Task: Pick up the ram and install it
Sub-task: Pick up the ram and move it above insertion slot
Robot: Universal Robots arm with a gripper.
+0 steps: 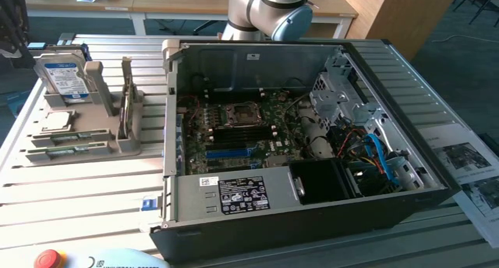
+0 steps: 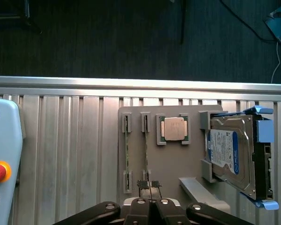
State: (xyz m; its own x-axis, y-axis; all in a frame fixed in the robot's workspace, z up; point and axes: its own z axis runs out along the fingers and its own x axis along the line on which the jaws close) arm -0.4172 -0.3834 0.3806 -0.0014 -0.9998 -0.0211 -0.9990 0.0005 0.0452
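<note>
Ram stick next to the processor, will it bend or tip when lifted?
The ram stick is a thin board standing on edge: probably stiff and light, but fragile. Only end brackets of the grey holder keep it upright, so once freed it would likely tip over.

A ribbed aluminium table (image 1: 78, 192) spreads across the foreground, its slats washed bright by strong light (nearly white toward the exterior view's left). Behind it stand pale wooden desks (image 1: 179, 2) on white legs, with a tall wooden panel (image 1: 398, 17) beside them, on a dark floor (image 1: 460, 63).
</note>
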